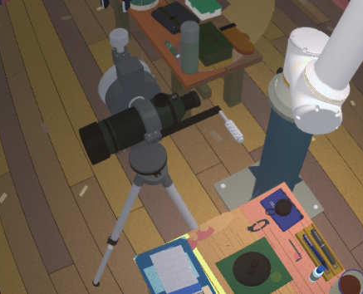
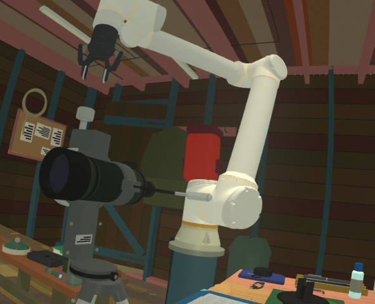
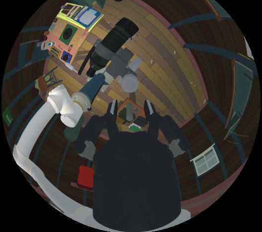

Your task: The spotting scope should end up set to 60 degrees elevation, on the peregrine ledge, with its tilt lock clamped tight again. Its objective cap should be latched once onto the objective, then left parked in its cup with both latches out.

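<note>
In the middle of the plank floor the dark green spotting scope (image 1: 134, 124) sits roughly level on a grey tripod, its bare objective (image 2: 58, 173) uncapped. A grey round tilt lock knob (image 1: 118, 38) tops the grey mount block, and a black pan handle with a white grip (image 1: 231, 127) trails from the rear. The round black objective cap (image 1: 251, 268) rests on a green mat on the near table. My gripper (image 2: 94, 73) hangs open and empty high above the knob (image 3: 129, 82), fingers pointing down.
The arm's blue pedestal (image 1: 284, 149) stands right of the tripod. A wooden bench (image 1: 192, 41) behind the scope carries a grey flask, cases and a mitt. The near table holds a clipboard (image 1: 172, 268), pens, a bottle and a mug.
</note>
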{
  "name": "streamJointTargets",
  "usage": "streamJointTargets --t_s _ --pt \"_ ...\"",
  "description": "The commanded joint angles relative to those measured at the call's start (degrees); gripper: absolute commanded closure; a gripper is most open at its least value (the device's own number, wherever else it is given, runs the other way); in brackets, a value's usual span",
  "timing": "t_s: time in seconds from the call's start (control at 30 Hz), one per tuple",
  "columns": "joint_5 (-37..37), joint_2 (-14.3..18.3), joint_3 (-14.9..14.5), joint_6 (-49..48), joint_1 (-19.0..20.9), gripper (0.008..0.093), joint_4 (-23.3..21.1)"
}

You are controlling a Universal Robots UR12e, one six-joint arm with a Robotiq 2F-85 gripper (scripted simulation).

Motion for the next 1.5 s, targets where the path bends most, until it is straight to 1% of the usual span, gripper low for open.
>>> streamJointTargets --t_s 0.0,0.63,0.9,1.2,1.47 --pt "0.00 -0.01 -0.06 0.00 0.00 0.0434 -0.02" --pt "0.00 -0.02 -0.36 0.06 0.00 0.0434 0.29" --pt "0.00 -0.02 -0.36 1.48 0.00 0.0434 0.29" --pt "0.00 -0.02 -0.37 7.05 0.00 0.0434 0.30" --pt "0.00 -0.02 -0.37 16.37 0.00 0.0434 0.30"
